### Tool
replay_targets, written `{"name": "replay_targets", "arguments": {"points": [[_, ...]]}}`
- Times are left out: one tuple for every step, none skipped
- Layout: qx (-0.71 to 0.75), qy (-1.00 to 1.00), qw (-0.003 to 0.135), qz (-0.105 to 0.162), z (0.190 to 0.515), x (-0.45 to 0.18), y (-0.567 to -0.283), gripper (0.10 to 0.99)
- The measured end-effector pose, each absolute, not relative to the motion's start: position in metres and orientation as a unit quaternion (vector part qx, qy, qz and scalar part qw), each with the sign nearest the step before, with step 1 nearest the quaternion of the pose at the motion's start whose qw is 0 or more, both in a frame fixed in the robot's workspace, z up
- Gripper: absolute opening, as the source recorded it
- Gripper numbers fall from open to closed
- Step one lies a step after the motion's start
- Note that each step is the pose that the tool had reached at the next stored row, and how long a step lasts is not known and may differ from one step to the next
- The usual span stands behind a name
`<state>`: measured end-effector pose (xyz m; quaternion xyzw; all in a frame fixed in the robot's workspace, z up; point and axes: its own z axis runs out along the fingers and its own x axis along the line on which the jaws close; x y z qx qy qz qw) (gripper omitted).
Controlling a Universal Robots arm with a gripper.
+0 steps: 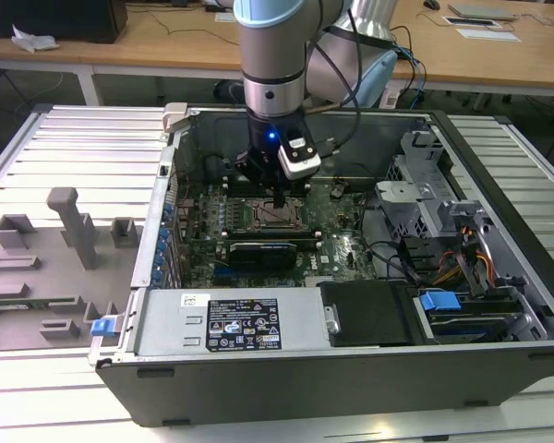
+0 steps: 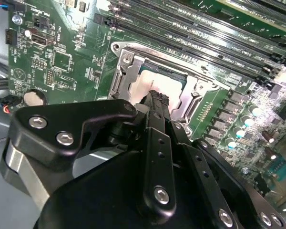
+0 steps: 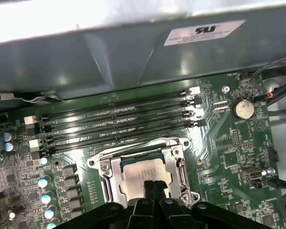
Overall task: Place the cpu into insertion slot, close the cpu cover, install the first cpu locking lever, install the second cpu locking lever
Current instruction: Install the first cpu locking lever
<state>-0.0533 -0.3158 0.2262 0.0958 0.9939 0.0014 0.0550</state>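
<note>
Inside open computer case (image 1: pixel 499 185), gripper (image 3: pixel 154 183) being held directly over insertion slot (image 3: pixel 176 157), fingers pressed together, tips at cpu (image 3: pixel 138 172) already seated flat; cpu cover (image 2: pixel 125 78) being left unlatched.

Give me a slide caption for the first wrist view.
Tool poised over the cpu seated in the insertion slot, beside the memory slots.

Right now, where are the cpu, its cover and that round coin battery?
cpu (image 3: pixel 142 172): first wrist view, on its silvery top.
cover (image 3: pixel 177 162): first wrist view, on the frame's side bar beside the chip.
battery (image 3: pixel 243 109): first wrist view, on its shiny round face.
</note>
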Motion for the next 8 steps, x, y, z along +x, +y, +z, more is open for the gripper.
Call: {"name": "replay_targets", "arguments": {"points": [[0.096, 0.994, 0.055, 0.001, 0.2262, -0.0533, -0.3157, 0.106], [0.096, 0.994, 0.055, 0.001, 0.2262, -0.0533, -0.3157, 0.106], [0.096, 0.994, 0.055, 0.001, 0.2264, -0.0533, -0.3158, 0.106], [0.096, 0.994, 0.055, 0.001, 0.2264, -0.0533, -0.3158, 0.106], [0.096, 0.994, 0.055, 0.001, 0.2264, -0.0533, -0.3158, 0.106], [0.096, 0.994, 0.055, 0.001, 0.2265, -0.0533, -0.3158, 0.106], [0.096, 0.994, 0.055, 0.001, 0.2265, -0.0533, -0.3158, 0.106], [0.096, 0.994, 0.055, 0.001, 0.2266, -0.0533, -0.3158, 0.106]]}}
